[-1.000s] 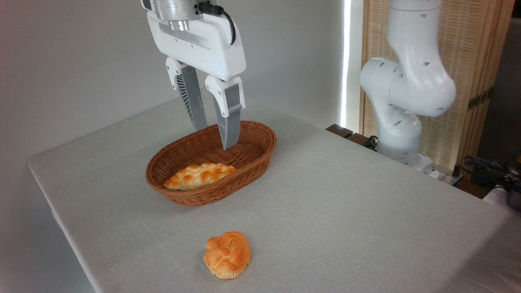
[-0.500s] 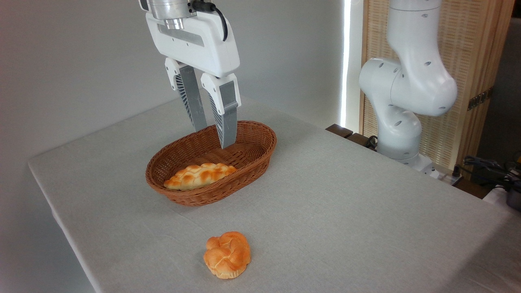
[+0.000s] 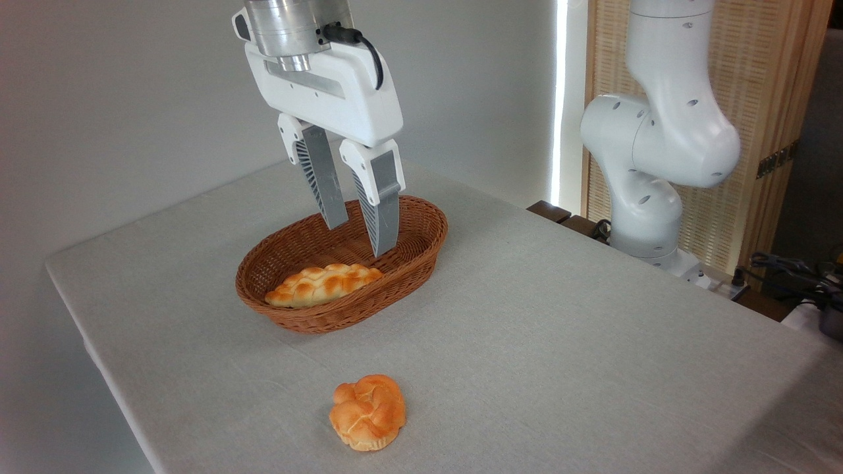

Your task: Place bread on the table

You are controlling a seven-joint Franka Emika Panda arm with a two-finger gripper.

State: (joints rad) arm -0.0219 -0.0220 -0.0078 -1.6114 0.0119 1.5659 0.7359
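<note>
Hovering my empty, parted claw (image 3: 361, 237) over the basket (image 3: 342, 263), I am sinking slightly; the bread (image 3: 367, 412) is already resting on the table (image 3: 560, 342) near its front edge.

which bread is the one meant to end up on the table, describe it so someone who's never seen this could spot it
Start at the grey-clothed table and find the brown wicker basket below the open gripper. Come forward from the basket toward the near edge: the bread lies alone on the cloth. It is small, round, golden-orange and knotted on top, unlike the longer, paler braided loaf lying in the basket.
</note>
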